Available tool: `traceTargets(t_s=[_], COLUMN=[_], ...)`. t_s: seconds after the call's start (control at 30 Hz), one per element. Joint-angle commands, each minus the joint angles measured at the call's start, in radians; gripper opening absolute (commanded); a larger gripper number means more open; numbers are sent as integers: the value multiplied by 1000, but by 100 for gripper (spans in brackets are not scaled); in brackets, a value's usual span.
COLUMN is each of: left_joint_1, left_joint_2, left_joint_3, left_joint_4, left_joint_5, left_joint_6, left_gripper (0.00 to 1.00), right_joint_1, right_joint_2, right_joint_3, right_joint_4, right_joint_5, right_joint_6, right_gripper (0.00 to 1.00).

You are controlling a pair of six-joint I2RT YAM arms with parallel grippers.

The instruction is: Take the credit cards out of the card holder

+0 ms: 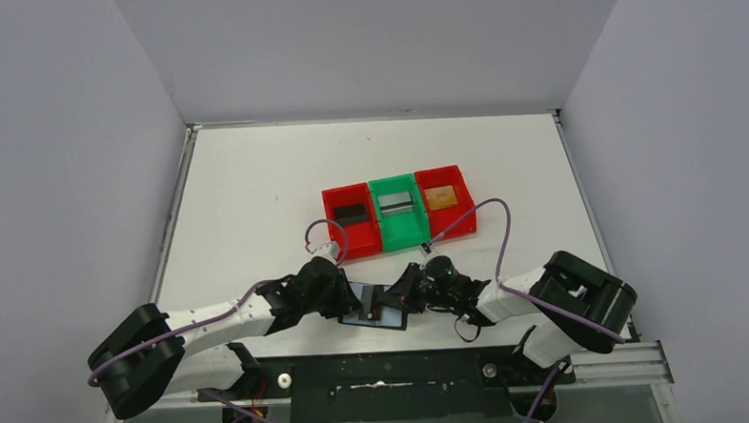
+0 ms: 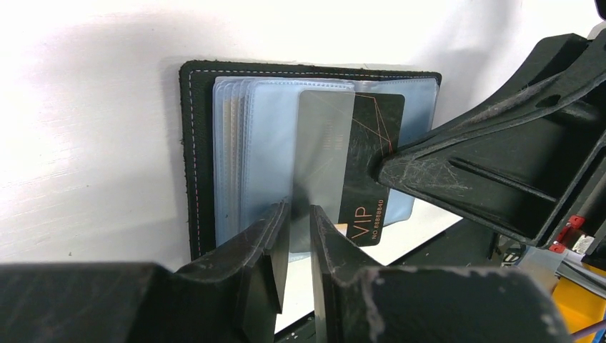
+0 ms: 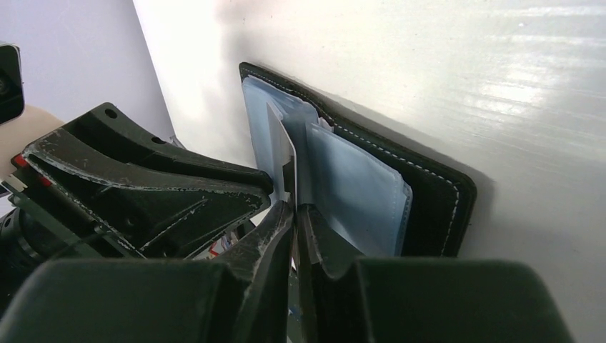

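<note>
The wallet (image 2: 196, 157) lies opened flat on the white table (image 1: 255, 179) near the arms' bases, directly between the two grippers, which meet over it from either side. The left gripper (image 2: 299, 214) is pinched on the near edge of a cloudy grey sleeve (image 2: 325, 143), its jaws standing only a sliver apart. The right gripper (image 3: 294, 211) is clamped tight on the far edge of a black card (image 2: 371, 143). The card juts out of that sleeve toward the right gripper, its other part veiled by the plastic.

The wallet is a flat black rectangle with rounded corners, matte and leather-like, with pale stitching along its border. Inside, a fan of thin bluish, see-through plastic pockets overlaps like pages. The black card is glossy, crossed by fine copper lines and lettered "VIP" in the same colour. Both grippers have wedge-shaped, ribbed fingers of black plastic, scuffed with whitish scratches.

Well beyond the wallet stands a row of three joined plastic bins (image 1: 400, 234), red, green, red. They hold a dark card (image 1: 350, 213), a silver card (image 1: 395, 203) and a gold card (image 1: 438, 197), one in each, from left to right.
</note>
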Motion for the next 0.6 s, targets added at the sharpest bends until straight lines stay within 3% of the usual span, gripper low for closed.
traceTargets(t_s=[0.0,0.27,0.43,0.57], left_joint_1=[-7,-7,-8,-9], left_joint_2=[27,29,18,12], left_joint_3=[-14,-15,-22,-26], left_joint_4=[-51,-57,-62,-69], left_joint_5=[-8,-9,-15,-24], left_joint_6=[20,13,7,6], left_gripper=[17,15,15,15], right_joint_1=[-4,-3,-2,-3], right_joint_2=[-6,50,25,-24], right_joint_3=[-2,16,-24,-52], right_joint_4=[50,125,127,84], right_joint_5=[24,-1,18,37], right_joint_6=[1,21,31,30], right_gripper=[10,14,1,0])
